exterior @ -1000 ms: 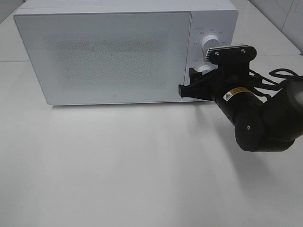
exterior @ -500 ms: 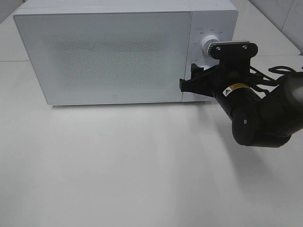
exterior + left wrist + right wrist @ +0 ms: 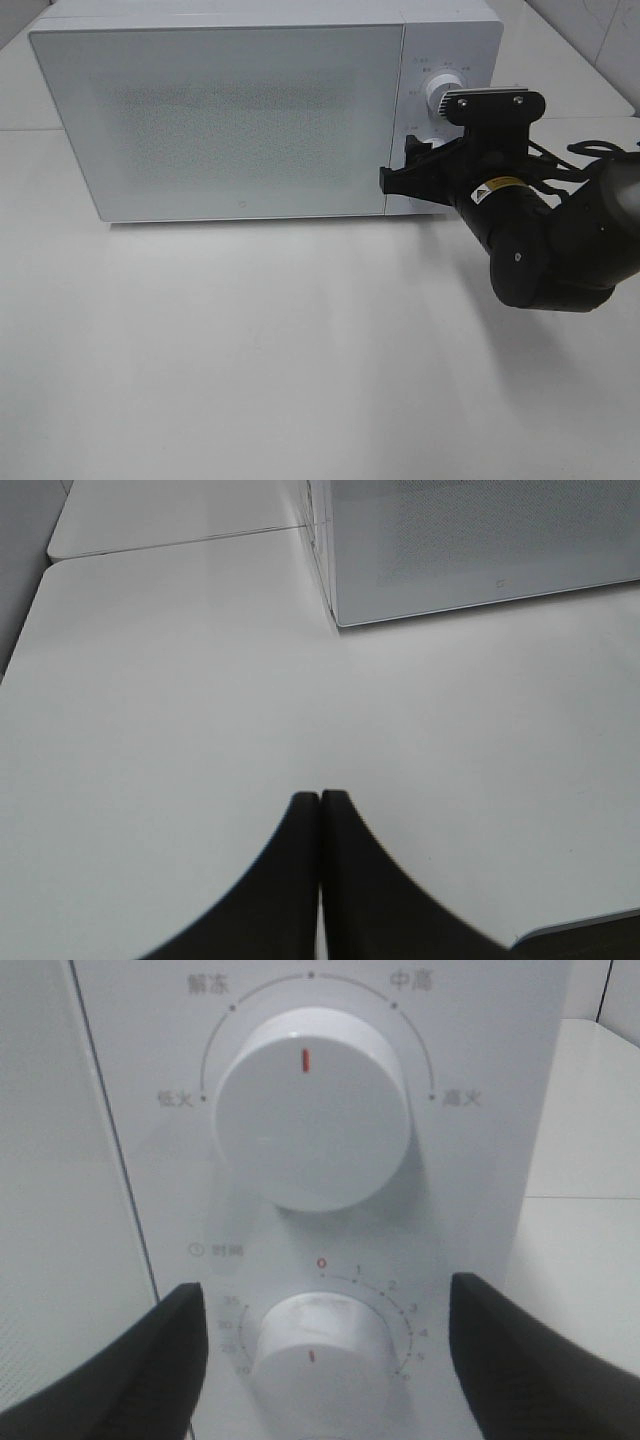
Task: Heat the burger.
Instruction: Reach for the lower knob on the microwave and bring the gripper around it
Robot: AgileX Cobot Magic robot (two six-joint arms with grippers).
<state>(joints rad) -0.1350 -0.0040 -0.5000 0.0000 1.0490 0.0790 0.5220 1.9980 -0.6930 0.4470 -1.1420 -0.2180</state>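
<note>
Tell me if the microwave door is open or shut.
Shut: the microwave door sits flush with the control panel, no gap showing.

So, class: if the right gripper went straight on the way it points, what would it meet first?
Probably the lower timer knob on the microwave panel: the right gripper frames it, fingers open; depth unclear.

Black arm (image 3: 552, 252), yellow label (image 3: 497, 187)

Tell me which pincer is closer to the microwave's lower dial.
Right. The right pincer is open with the lower dial between its fingers; the left pincer is shut over the table, off the microwave's door-side corner.
</note>
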